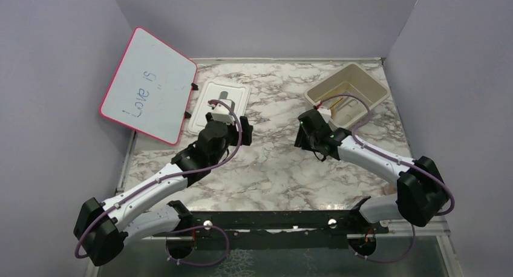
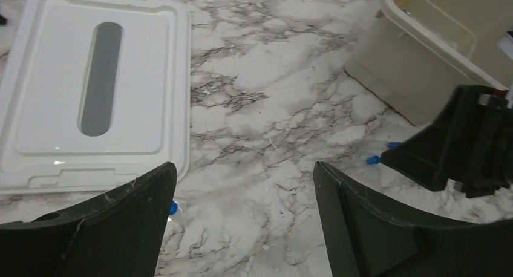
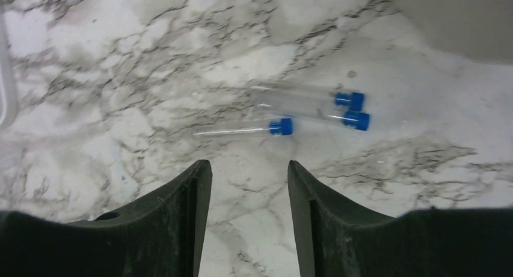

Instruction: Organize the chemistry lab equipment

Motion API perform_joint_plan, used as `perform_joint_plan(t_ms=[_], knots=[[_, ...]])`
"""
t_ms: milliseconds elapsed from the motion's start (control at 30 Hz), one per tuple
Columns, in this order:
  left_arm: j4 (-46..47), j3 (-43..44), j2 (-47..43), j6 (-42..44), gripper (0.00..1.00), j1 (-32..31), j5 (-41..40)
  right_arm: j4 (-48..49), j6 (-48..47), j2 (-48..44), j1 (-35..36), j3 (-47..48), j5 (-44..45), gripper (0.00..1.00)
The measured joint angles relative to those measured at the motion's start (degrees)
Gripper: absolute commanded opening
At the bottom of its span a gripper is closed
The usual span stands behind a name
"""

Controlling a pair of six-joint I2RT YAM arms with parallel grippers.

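Three clear test tubes with blue caps [image 3: 302, 107] lie side by side on the marble just ahead of my right gripper [image 3: 249, 168], which is open and empty above the table. Two of their blue caps [image 2: 372, 160] show in the left wrist view beside the right gripper [image 2: 460, 144]. Another blue-capped tube [image 2: 173, 208] lies partly hidden by the left finger of my left gripper [image 2: 245, 174], which is open and empty. In the top view the left gripper [image 1: 242, 127] and right gripper [image 1: 310, 130] face each other mid-table. A curved amber tube [image 1: 339, 99] lies in the beige bin [image 1: 369, 77].
A white lid [image 1: 233, 92] with a grey slot lies flat at the back left, also seen in the left wrist view [image 2: 60, 77]. The pink-framed whiteboard [image 1: 148, 86] leans at the back left. The bin's wall [image 2: 399, 71] stands at the back right. Grey walls enclose the table.
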Motion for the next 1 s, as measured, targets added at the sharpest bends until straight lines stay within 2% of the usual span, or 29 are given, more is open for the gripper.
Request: perform_joint_plan(t_ms=[200,433,667,833,1000], knots=[[1.5,0.4,-0.3,1.6,0.83,0.0,11.7,-2.8,3.2,1.9,-2.0,0.4,2.8,0.59],[4.2,-0.2,0.9,0.5,0.82,0.0,18.8,-3.5,9.2,6.8,-2.0,1.9,2.9,0.64],[5.9,-1.2,0.8,-0.7,0.81,0.0,22.0,-5.2,14.0,10.4,-1.2,5.0,4.2,0.64],[8.0,-3.1,-0.8,-0.8,0.81,0.0,22.7,-8.6,18.6,14.0,-0.6,8.1,5.8,0.55],[8.0,-3.2,-1.2,-0.8,0.81,0.0,22.8,-9.6,21.8,15.1,0.1,8.3,7.3,0.54]])
